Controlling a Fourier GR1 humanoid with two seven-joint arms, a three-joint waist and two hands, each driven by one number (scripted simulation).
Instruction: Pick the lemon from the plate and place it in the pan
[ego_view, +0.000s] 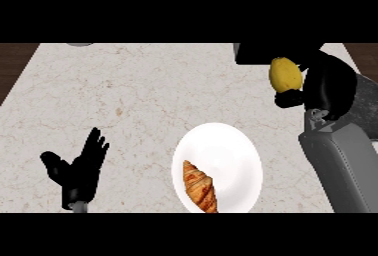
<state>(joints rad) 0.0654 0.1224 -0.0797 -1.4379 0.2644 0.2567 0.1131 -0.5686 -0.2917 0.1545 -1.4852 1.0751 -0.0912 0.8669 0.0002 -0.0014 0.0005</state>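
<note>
I see my right robot hand (325, 87) curled round the lemon (285, 74), which sits at its left side, in front of a dark object.

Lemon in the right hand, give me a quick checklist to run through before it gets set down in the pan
1. Lemon held by right hand: ok, fingers curl round it.
2. Lemon off the plate: ok; only the croissant lies there.
3. Lemon over the pan: cannot tell; only a dark corner shows behind the hand.
4. Pan free inside: cannot tell, mostly hidden.
5. Left hand out of the way: ok, resting open at lower left.
</note>
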